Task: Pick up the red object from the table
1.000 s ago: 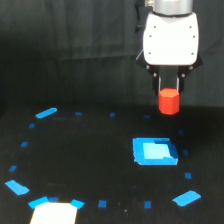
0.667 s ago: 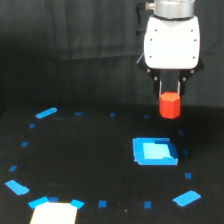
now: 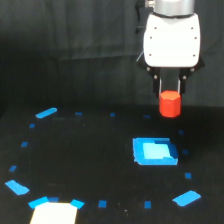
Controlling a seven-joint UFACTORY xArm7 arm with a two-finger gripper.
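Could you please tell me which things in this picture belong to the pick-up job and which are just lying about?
Part of the job:
- red object, held off the table
- gripper, fingers shut on it

Just lying about:
- blue square piece
- small blue tape squares
- larger blue patches
- white patch at the bottom edge

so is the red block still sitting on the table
No, the red block hangs clamped in the gripper, clear above the table and the blue square.
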